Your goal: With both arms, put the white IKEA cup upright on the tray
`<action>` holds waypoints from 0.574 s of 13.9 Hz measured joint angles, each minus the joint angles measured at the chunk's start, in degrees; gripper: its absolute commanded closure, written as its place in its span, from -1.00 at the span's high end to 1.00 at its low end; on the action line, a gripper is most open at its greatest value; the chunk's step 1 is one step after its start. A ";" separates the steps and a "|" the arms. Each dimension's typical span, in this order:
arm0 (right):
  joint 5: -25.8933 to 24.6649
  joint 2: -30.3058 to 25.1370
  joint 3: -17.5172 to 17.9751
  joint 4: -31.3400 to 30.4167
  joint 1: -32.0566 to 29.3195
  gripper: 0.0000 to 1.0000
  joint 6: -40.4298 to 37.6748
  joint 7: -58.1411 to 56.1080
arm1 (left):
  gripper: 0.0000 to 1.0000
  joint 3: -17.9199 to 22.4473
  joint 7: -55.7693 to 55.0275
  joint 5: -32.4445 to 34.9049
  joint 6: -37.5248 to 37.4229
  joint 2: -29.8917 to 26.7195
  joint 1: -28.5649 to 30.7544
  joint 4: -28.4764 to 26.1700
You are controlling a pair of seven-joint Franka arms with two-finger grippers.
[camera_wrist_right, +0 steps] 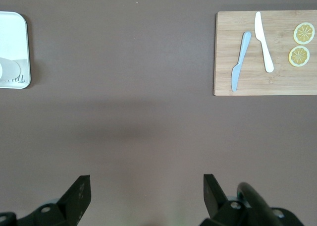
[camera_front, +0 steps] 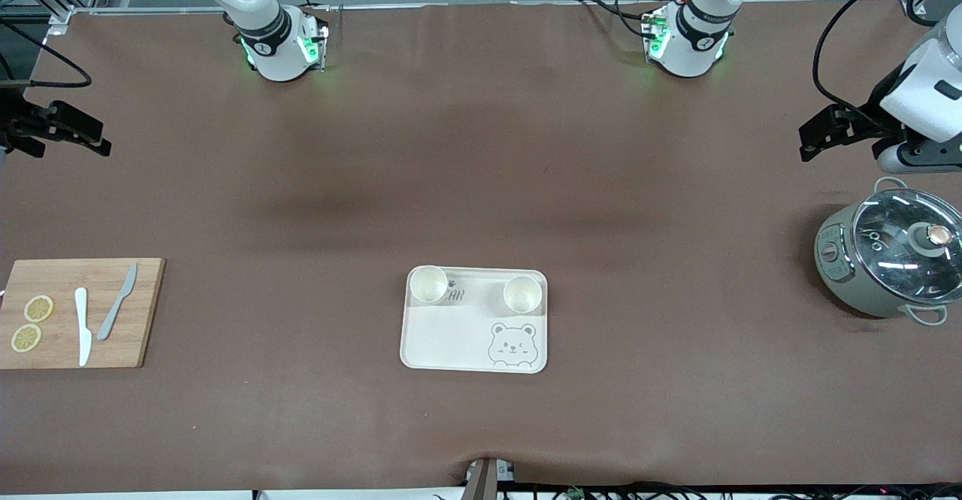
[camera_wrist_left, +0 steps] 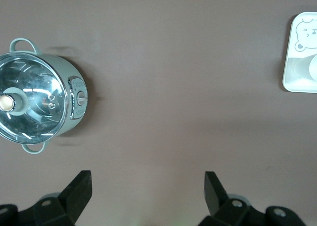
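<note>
Both cups point(camera_front: 428, 284) point(camera_front: 522, 294) stand upright on the tray point(camera_front: 451, 338); I hold left hand point(camera_front: 825, 133) and right hand point(camera_front: 64, 130) released, empty, parked at the tabletop's ends.

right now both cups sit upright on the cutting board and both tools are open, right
Not quite. Both cups sit upright on the tray, not the cutting board, as the front view shows. The left tool and right tool are open.

Two cups point(camera_front: 428, 285), two knives point(camera_front: 83, 325), two lemon slices point(camera_front: 38, 308)
</note>
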 measured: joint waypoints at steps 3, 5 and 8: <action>0.03 0.00 -0.02 0.00 -0.05 1.00 -0.34 0.00 | 1.00 0.15 0.00 -0.06 0.00 0.02 0.17 0.14; 0.02 -0.04 -0.02 0.00 -0.05 1.00 -0.50 0.00 | 1.00 0.21 0.00 -0.07 0.02 0.02 0.28 0.40; 0.02 -0.07 -0.08 0.00 -0.11 1.00 -0.74 0.00 | 1.00 0.44 0.00 -0.07 0.02 0.02 0.37 0.76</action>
